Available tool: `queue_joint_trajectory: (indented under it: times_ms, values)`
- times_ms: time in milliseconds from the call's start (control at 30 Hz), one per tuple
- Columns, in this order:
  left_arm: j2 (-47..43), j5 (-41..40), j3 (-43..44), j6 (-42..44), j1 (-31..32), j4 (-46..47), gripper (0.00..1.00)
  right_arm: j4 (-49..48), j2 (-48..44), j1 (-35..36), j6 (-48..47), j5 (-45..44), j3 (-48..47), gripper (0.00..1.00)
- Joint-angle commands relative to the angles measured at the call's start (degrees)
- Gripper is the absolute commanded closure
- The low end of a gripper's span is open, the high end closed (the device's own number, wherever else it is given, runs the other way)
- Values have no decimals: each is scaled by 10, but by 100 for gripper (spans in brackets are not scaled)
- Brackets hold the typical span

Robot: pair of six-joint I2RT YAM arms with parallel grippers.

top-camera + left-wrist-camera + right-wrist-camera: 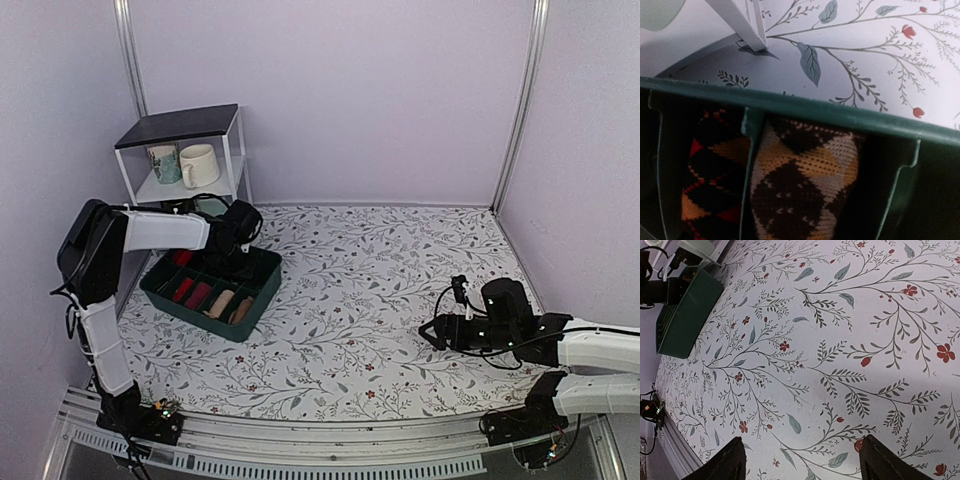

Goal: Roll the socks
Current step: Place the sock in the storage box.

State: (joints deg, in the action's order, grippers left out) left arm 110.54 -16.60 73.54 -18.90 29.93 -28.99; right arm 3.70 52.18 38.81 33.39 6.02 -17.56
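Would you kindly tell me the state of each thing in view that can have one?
Green bin, upright, some compartments hold socks.
Brown argyle sock, looks rolled, in its compartment.
Red argyle sock, looks rolled, in the neighbouring compartment.
White mug, upright on the shelf.
Left gripper, over the bin, jaws hidden.
Right gripper, open, holding nothing.

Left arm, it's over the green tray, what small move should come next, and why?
Likely open the left gripper: it sits low over the tray, right above the brown sock lying in its slot, and its fingers aren't in view.
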Motion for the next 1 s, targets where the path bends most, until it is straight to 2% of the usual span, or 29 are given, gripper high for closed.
queue_joint_trajectory:
  times_ms: [0, 167, 367, 567, 700, 967]
  values:
    - [47, 53, -26, 9, -1, -2, 87, -11, -2, -5, -2, 4, 7, 21]
    - [39, 55, -20, 18, -2, 1, 71, -9, -10, -5, 1, 1, 8, 21]
    - [27, 51, -20, 26, -3, 1, 63, -4, -22, -5, 3, -3, 6, 21]
    - [-11, 36, -10, 36, -3, -6, 51, -2, -26, -5, 4, -5, 5, 21]
    - [-14, 31, -2, 41, -3, -13, 46, -1, -29, -5, 4, -5, 4, 21]
    - [-21, 29, 3, 44, -3, -23, 42, 2, -33, -4, 4, -6, 4, 21]
